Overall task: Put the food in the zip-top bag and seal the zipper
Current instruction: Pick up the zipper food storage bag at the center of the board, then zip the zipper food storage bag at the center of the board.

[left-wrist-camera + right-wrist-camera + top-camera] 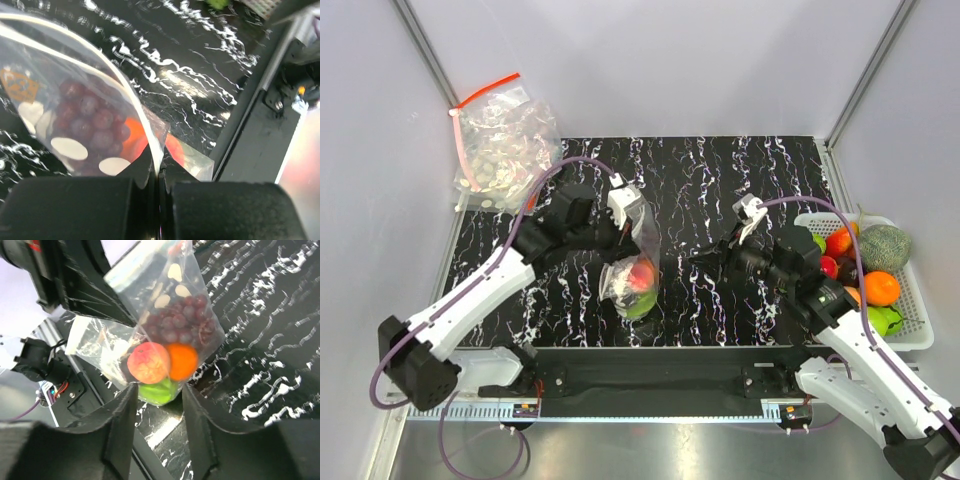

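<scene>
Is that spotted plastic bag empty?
No, the zip-top bag holds dark grapes, an orange fruit, a reddish fruit and something green, all visible through the clear plastic.

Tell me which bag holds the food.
The bag hanging from the left gripper, fruit showing inside; the red-strip heap lies in the far left corner.

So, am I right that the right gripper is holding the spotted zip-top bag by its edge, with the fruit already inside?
Not quite: it is the left gripper that holds the zip-top bag by its edge, as the left wrist view shows, with its fingers shut on the plastic. The right gripper is open and grips nothing. The fruit is indeed inside.
</scene>
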### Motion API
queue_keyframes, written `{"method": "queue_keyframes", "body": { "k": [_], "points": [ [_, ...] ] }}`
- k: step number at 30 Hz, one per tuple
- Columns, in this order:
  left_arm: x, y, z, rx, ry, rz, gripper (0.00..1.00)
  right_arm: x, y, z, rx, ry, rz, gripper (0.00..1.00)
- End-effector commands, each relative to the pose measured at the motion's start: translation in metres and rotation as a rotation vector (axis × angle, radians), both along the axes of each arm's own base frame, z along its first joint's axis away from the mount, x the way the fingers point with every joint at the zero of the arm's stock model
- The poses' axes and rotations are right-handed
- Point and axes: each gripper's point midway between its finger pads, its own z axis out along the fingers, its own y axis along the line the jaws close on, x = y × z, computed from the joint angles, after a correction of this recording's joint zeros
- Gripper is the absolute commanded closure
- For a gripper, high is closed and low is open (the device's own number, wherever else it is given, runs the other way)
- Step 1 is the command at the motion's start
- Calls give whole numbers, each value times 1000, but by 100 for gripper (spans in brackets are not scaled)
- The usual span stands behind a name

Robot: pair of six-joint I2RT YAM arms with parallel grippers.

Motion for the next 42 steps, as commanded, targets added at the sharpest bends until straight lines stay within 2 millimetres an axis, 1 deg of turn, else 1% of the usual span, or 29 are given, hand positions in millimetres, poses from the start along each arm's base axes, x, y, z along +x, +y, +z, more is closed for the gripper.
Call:
{"method": "queue_keyframes", "body": {
  "k": [1, 2, 4, 5, 6, 7, 8, 10, 11, 12, 13, 14, 15, 16, 17, 19, 20, 22, 23, 24, 25, 26, 27, 28, 29, 30, 36, 39, 42],
  "points": [
    [-18, -6, 58, -102, -222, -207, 100, -11, 11, 20, 65, -108, 104, 50],
    [-28, -9, 63, -125, -210, -263, 100, -13, 13, 21, 73, -115, 117, 49],
    [-35, -11, 61, -126, -192, -306, 100, -12, 15, 19, 87, -125, 124, 46],
    [-40, -11, 54, -108, -157, -329, 100, -12, 15, 18, 87, -130, 126, 45],
    [-46, -10, 47, -77, -140, -351, 100, -11, 16, 14, 87, -129, 126, 42],
    [-48, -10, 41, -55, -130, -360, 100, -11, 16, 12, 89, -129, 127, 42],
    [-48, -10, 32, -20, -116, -361, 100, -11, 17, 9, 90, -127, 129, 39],
    [-63, -14, 17, 39, -113, -434, 100, -12, 19, 4, 107, -136, 144, 36],
    [-63, -15, 8, 81, -118, -432, 100, -12, 20, 1, 109, -134, 147, 34],
    [-70, -18, 3, 103, -132, -460, 100, -13, 20, 2, 117, -142, 148, 32],
    [-71, -18, -5, 121, -132, -464, 100, -13, 19, -7, 110, -133, 145, 31],
    [-71, -16, -10, 142, -137, -455, 100, -12, 19, -8, 117, -138, 139, 27],
    [-72, -16, -12, 145, -137, -452, 100, -13, 17, -17, 114, -130, 132, 26],
    [-72, -15, -18, 149, -134, -449, 100, -12, 16, -19, 115, -130, 123, 25],
    [-74, -14, -16, 146, -146, -448, 100, -12, 16, -19, 127, -138, 119, 24],
    [-76, -13, -18, 143, -161, -450, 100, -16, 16, -27, 137, -137, 129, 21],
    [-77, -13, -15, 136, -175, -451, 100, -18, 17, -23, 156, -164, 142, 21],
    [-83, -13, -15, 135, -186, -473, 100, -29, 20, -29, 179, -182, 197, 19],
    [-86, -12, -14, 138, -192, -483, 100, -32, 21, -20, 216, -223, 213, 17],
    [-91, -14, -15, 141, -200, -508, 100, -36, 22, -28, 221, -221, 230, 16],
    [-95, -13, -15, 144, -201, -519, 100, -41, 24, -29, 230, -226, 264, 15],
    [-97, -12, -16, 149, -205, -520, 100, -43, 25, -26, 248, -246, 285, 15],
    [-99, -13, -16, 149, -206, -528, 100, -47, 29, -33, 242, -223, 324, 15],
    [-102, -13, -17, 151, -206, -536, 100, -49, 31, -34, 246, -222, 339, 15],
    [-104, -12, -17, 154, -211, -541, 100, -49, 32, -30, 263, -235, 345, 15],
    [-107, -13, -19, 159, -212, -550, 100, -50, 32, -36, 265, -226, 348, 15],
    [-118, -11, -23, 177, -214, -575, 100, -56, 29, -31, 283, -274, 362, 16],
    [-124, -11, -27, 193, -206, -597, 100, -59, 28, -28, 286, -294, 363, 18],
    [-127, -10, -30, 205, -200, -608, 100, -56, 27, -30, 283, -293, 350, 22]
  ]
}}
